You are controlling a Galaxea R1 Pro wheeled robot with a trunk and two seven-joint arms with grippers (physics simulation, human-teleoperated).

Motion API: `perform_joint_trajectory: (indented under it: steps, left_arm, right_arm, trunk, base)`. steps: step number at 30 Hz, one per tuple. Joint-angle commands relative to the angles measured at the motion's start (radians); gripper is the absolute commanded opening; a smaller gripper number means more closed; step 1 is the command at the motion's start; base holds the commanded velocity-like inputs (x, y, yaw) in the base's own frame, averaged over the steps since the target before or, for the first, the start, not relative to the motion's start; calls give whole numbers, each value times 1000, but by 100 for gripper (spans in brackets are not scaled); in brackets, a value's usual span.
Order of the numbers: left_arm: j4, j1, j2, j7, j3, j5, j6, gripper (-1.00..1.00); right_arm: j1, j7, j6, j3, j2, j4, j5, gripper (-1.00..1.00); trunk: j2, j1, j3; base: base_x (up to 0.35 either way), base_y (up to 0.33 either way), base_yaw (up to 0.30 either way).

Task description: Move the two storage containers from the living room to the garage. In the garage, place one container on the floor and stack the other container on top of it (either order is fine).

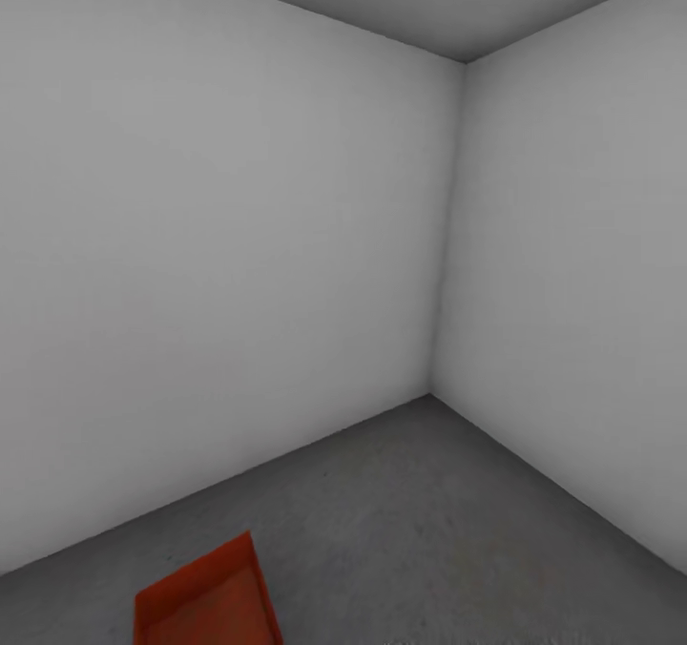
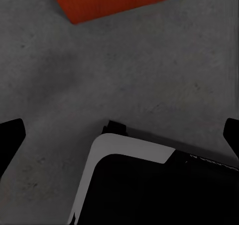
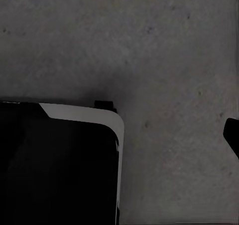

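Observation:
One orange-red storage container (image 1: 205,597) rests on the dark grey concrete floor (image 1: 429,521) of the garage, at the lower left of the head view, close in front of me. Its wall (image 2: 119,3) also shows in the left wrist view, a short way beyond my left gripper (image 2: 119,140). That gripper hangs above the floor, open and holding nothing, with both dark fingertips (image 2: 10,140) spread wide. My right gripper (image 3: 119,140) hangs over bare concrete, one fingertip (image 3: 233,135) at the frame's edge, open and holding nothing.
Two plain white walls meet in a corner (image 1: 444,244) ahead and to the right. Concrete floor stretches between me and that corner. My black base with a white rim (image 2: 129,150) lies under both wrist cameras (image 3: 114,120).

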Motion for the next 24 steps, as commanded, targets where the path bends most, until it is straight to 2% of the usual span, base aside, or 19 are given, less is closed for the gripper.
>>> perform_joint_trajectory:
  steps: [1, 24]
  left_arm:
    - [1, -1, 0, -3, 8, 1, -3, 100]
    - [1, -1, 0, -3, 8, 1, -3, 100]
  right_arm:
    - [-1, 0, -5, 8, 1, 3, -7, 100]
    - [-1, 0, -5, 9, 1, 3, -7, 100]
  trunk:
    - [-1, 0, -2]
    - [-1, 0, -2]
  base:
    - [0, 0, -299]
    - [0, 0, -299]
